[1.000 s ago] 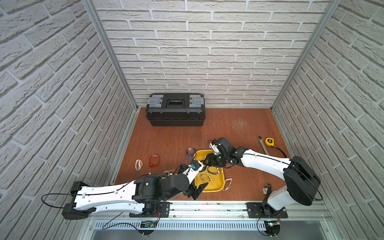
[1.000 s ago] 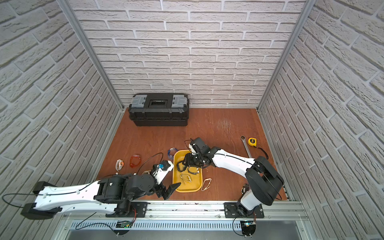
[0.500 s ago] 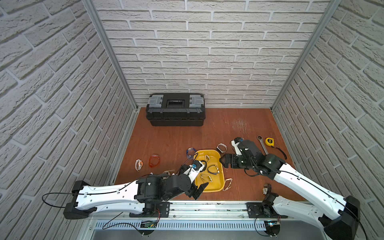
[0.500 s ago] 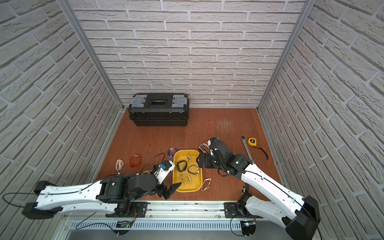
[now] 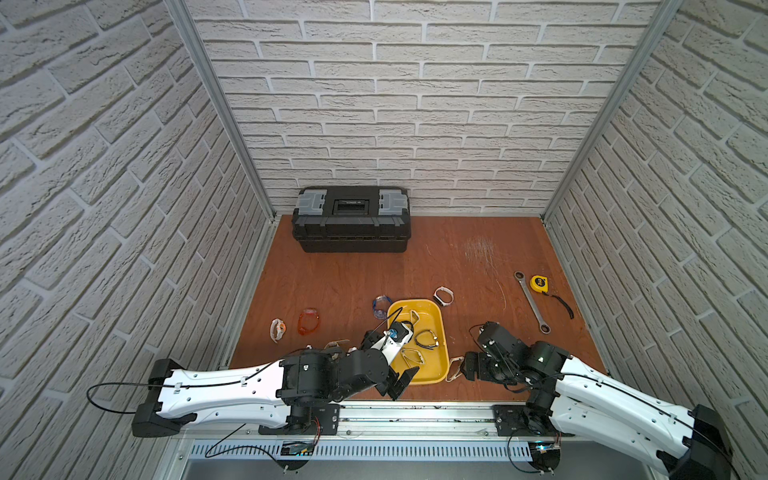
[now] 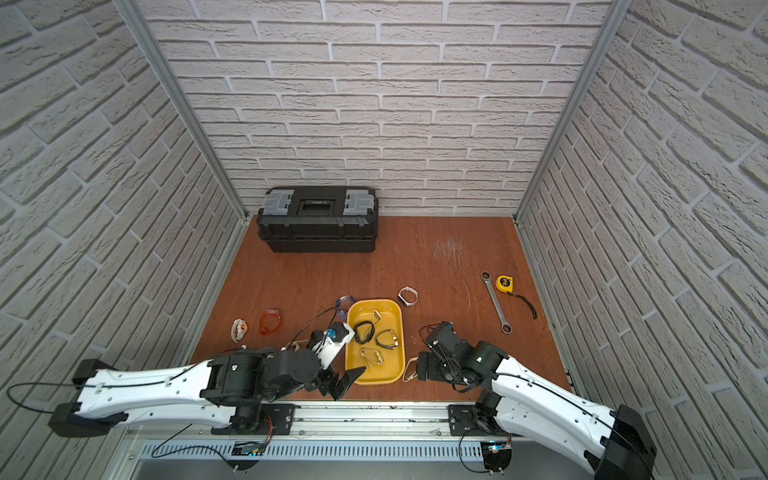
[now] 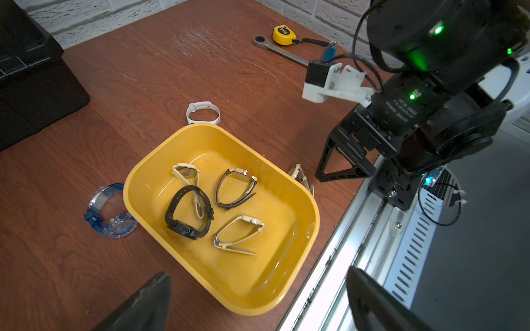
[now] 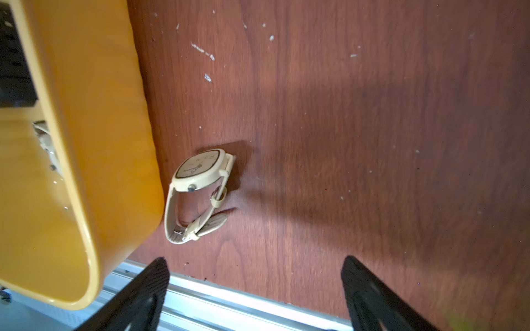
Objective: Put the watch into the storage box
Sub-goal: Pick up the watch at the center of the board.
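Right wrist view.
1. Cream watch [image 8: 198, 195]: round pale dial, strap closed in a loop. It lies on its side on the table [image 8: 344, 114], outside the tray [image 8: 86, 143] and just beside its outer wall, near the front rail [image 8: 229, 303]. Whether strap and wall touch cannot be told.
2. Right gripper [image 8: 255, 259]: jaws spread wide with nothing between them, pointed at the cream watch and apart from it.

Left wrist view.
3. Tray: yellow, shallow, rounded corners. It holds four pieces:
   - black watch [image 7: 187, 215]
   - beige watch [image 7: 186, 174], whose strap runs through the black loop
   - brown watch [image 7: 236, 187]
   - white watch [image 7: 239, 235]
4. Left gripper [image 7: 258, 272]: jaws wide and empty, held over the tray's front end.
5. Blue watch [image 7: 110, 212]: on the table, just beside the tray's left wall.
6. White band [image 7: 203, 112]: on the table, just beyond the tray's far end.

Both top views.
7. Orange watch [image 5: 308, 322] and striped watch [image 5: 277, 329]: side by side toward the left wall, well apart from the tray.
8. Wrench [image 5: 532, 302] and tape measure [image 5: 539, 283]: next to each other near the right wall.
9. Toolbox [image 5: 351, 218]: black with grey latches, lid shut, against the back wall.
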Robot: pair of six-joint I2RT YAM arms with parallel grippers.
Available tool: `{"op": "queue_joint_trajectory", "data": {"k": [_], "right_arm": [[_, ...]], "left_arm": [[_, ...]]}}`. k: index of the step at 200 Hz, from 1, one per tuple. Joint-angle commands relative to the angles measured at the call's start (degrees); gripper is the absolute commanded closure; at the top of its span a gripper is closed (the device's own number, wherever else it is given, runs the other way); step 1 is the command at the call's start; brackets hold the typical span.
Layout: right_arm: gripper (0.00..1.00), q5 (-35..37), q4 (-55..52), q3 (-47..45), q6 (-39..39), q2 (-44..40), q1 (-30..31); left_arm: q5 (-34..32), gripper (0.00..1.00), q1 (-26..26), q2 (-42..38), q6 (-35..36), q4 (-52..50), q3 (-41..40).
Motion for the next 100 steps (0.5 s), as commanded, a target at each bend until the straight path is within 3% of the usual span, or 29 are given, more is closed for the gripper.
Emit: {"op": "queue_joint_trajectory", "data": {"k": [1, 100], "right_arm": [[0.13, 2.1, 2.9, 0.1, 2.7, 3.0, 1.3], [0.26, 4.0, 10.3, 3.5, 2.7, 16.6, 4.0]], "left_arm": [[0.0, 0.02, 0.2, -1.0, -0.6, 2.5, -0.7], [-1.2, 0.02, 0.2, -3.9, -1.4, 1.4, -2.0]]}}
